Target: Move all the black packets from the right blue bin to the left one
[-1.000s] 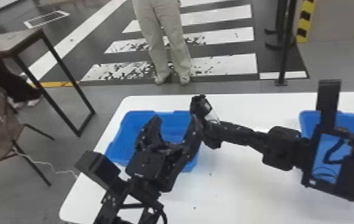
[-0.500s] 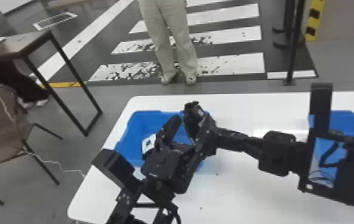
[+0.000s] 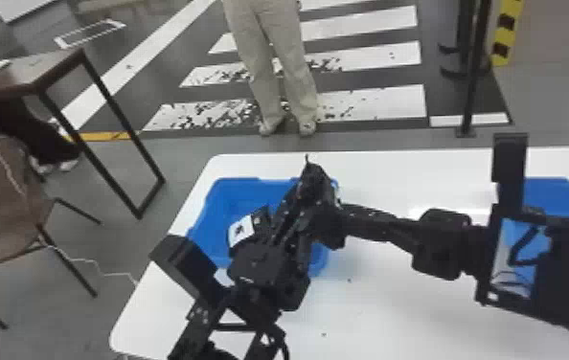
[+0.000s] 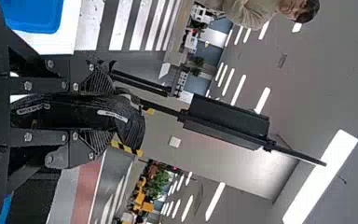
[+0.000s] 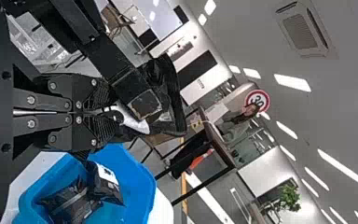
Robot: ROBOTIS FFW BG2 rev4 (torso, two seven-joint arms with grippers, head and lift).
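Since the left tool [image 4: 102, 112] has drawn its fingers in, both it and the right tool [image 5: 114, 114] grip one black packet [image 4: 133, 123] above the left blue bin [image 3: 235, 196] (apparently a handover); the right should release next.

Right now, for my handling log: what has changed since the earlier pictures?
The right gripper has shifted left, farther over the left blue bin. A black packet's white label has come into view there; whether it just dropped, I can't tell. The bin stays put on the white table.
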